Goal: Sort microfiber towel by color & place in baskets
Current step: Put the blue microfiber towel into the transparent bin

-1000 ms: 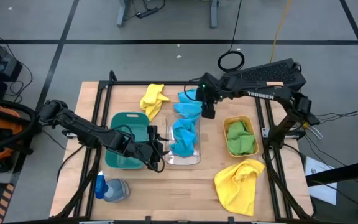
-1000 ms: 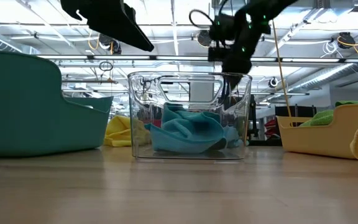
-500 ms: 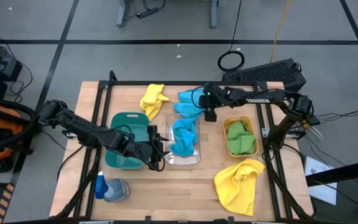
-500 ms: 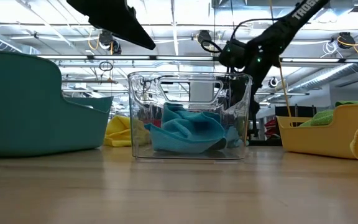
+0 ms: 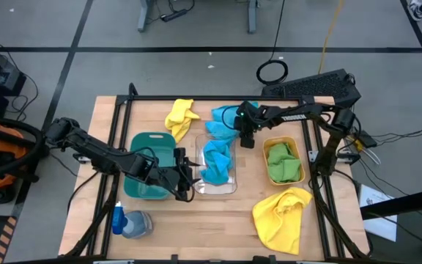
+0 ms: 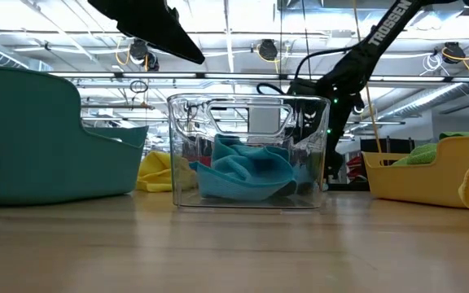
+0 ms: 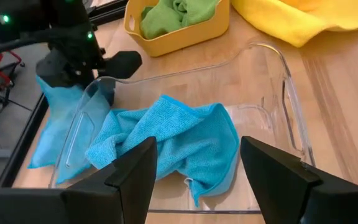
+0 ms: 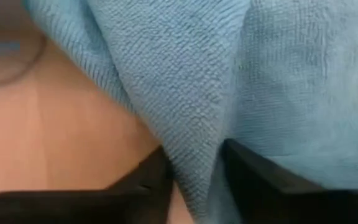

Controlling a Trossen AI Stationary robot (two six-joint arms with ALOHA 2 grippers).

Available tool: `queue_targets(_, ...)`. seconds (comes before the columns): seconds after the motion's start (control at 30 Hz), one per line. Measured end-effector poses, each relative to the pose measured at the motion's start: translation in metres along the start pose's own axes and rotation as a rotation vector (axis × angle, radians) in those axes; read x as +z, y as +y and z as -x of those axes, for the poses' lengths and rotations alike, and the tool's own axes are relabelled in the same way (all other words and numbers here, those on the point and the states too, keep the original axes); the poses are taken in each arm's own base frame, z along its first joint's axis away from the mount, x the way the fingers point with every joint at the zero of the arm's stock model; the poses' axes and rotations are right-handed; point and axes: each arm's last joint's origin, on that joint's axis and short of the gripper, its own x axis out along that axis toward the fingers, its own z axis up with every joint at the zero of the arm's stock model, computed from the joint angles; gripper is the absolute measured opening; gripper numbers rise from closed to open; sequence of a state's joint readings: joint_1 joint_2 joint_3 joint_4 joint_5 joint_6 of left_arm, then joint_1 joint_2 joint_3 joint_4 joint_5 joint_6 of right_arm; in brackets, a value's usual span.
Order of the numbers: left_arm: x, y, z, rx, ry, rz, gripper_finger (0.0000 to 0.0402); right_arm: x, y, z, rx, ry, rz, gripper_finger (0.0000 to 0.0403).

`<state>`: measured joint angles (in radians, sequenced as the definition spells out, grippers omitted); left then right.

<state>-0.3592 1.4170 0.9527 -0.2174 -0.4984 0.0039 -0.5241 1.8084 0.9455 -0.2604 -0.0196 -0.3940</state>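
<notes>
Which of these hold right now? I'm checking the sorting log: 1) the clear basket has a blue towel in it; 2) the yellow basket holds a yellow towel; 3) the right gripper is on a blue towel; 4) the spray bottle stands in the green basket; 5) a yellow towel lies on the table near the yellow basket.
1) True: a blue towel lies inside the clear basket.
2) False: the yellow basket holds a green towel.
3) True: the right gripper is closing on a fold of the second blue towel, behind the clear basket.
4) False: the spray bottle lies on the table, in front of the green basket.
5) True: a yellow towel lies just in front of it.
</notes>
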Motion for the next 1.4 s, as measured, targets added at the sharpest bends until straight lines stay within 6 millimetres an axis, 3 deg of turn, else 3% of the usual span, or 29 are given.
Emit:
queue_targets(0.1,0.000,0.000,0.000,0.000,-0.001,-0.027,0.0238,0.000,0.001,0.001,0.008,0.000,-0.013,0.0040)
queue_targets(0.17,0.000,0.000,0.000,0.000,0.000,-0.043,0.0238,0.001,0.000,0.005,-0.003,-0.006,-0.025,0.0013)
queue_targets(0.37,0.001,0.002,-0.001,0.007,-0.007,-0.155,0.0238,0.009,-0.001,0.035,-0.062,-0.086,-0.087,0.0006)
queue_targets(0.57,0.007,0.013,-0.006,0.041,-0.053,-0.165,0.0238,0.022,0.009,0.086,-0.075,-0.249,-0.137,0.0003)
queue_targets(0.8,0.009,0.035,-0.015,0.108,-0.068,-0.121,0.0238,0.032,0.040,0.151,-0.051,-0.489,-0.095,0.0002)
queue_targets(0.93,0.013,0.048,-0.019,0.149,-0.102,-0.094,0.0238,0.039,0.063,0.178,-0.019,-0.643,-0.023,0.0001)
queue_targets(1.23,0.034,0.055,-0.014,0.227,-0.297,-0.119,0.0238,0.061,0.110,0.213,0.031,-0.994,0.171,0.0000)
queue_targets(1.4,0.046,0.050,-0.005,0.287,-0.406,-0.161,0.0238,0.064,0.125,0.222,0.064,-1.084,0.205,0.0000)
